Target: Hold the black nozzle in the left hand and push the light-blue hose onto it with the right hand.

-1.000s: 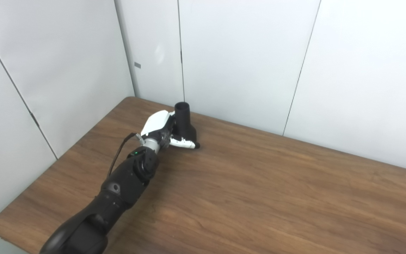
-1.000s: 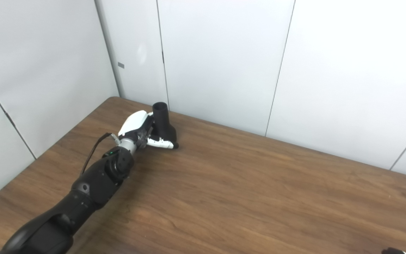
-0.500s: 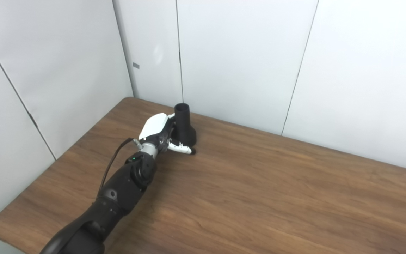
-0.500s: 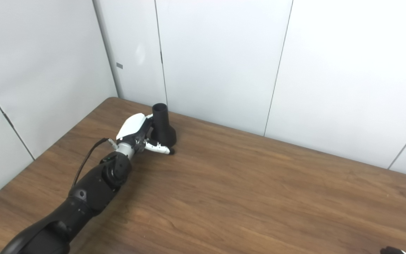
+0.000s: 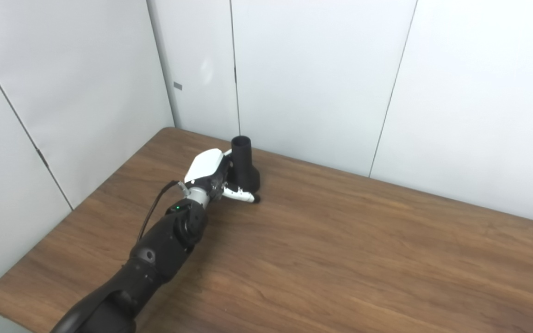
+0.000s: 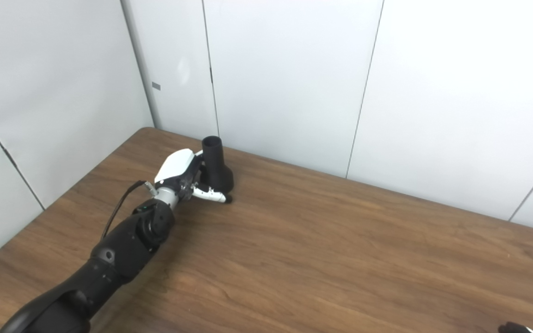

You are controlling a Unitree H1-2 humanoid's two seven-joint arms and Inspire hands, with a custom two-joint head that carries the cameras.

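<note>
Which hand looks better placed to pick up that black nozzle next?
The left hand, I think. It is already at the black nozzle, which stands upright on the table, with its fingers beside the wide base. The right hand barely shows at the picture's bottom right corner, far away.

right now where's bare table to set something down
Bare wood runs from the left hand and black nozzle rightward across the table. Only the far left corner is crowded.
</note>
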